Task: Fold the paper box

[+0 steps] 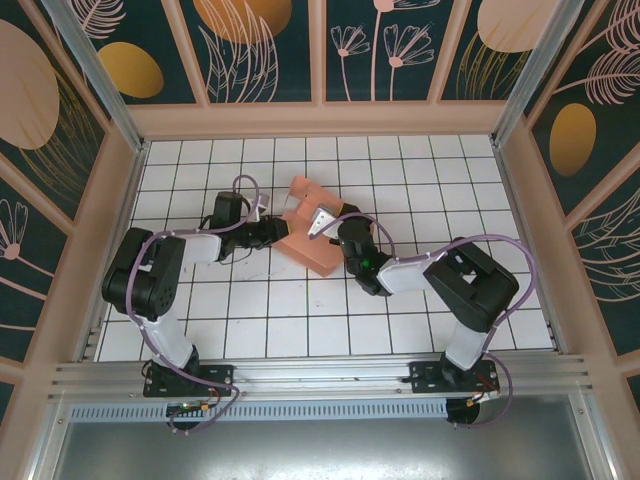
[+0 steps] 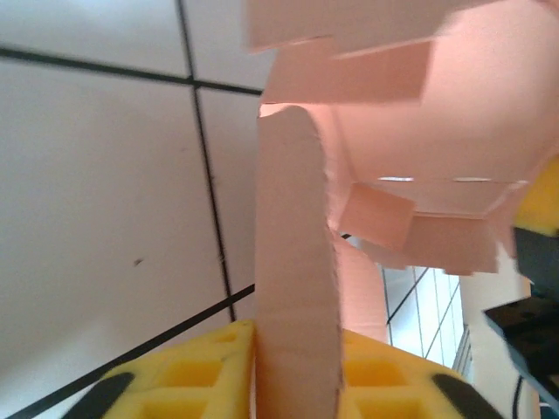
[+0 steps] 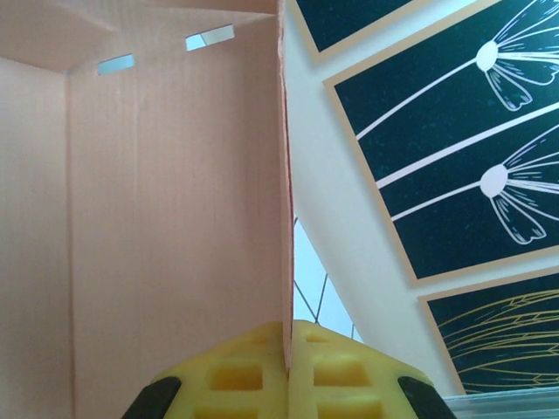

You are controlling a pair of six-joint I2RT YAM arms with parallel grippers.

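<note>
The salmon-pink paper box (image 1: pixel 312 235) stands half formed in the middle of the tiled table, held between both arms. My left gripper (image 1: pixel 272 232) is at its left side, closing on a curved card flap (image 2: pixel 295 279) that rises between the yellow fingers (image 2: pixel 205 367). Past that flap the box's inside with small tabs (image 2: pixel 419 236) is open toward the camera. My right gripper (image 1: pixel 335 232) is at the box's right side, shut on the thin edge of a side wall (image 3: pixel 285 218); the wall's broad pink face (image 3: pixel 166 236) lies left of the yellow pads (image 3: pixel 240 375).
The white tiled floor (image 1: pixel 250 310) spreads around the box. Peach rails and dark floral panels (image 1: pixel 260 50) wall in the workspace on three sides. A metal rail (image 1: pixel 320 375) with both arm bases runs along the near edge.
</note>
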